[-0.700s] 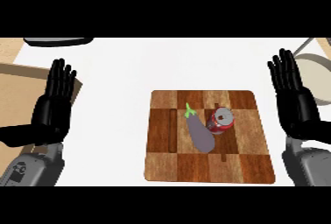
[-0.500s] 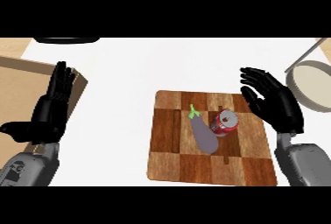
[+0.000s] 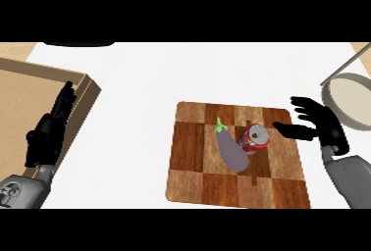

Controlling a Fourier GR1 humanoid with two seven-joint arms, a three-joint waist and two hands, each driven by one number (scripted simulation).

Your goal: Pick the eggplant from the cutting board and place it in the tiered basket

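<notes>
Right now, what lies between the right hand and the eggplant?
In the head view, a red can lies on the cutting board between the right hand and the eggplant, close against the eggplant.

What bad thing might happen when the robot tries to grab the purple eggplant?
1. The red can lies beside the eggplant, seemingly touching it, on the side nearest the right hand. The hand might knock the can or grab it instead.
2. The eggplant is long, and the tiered basket sits off at the right edge, so the eggplant might catch on the basket's rim.
</notes>
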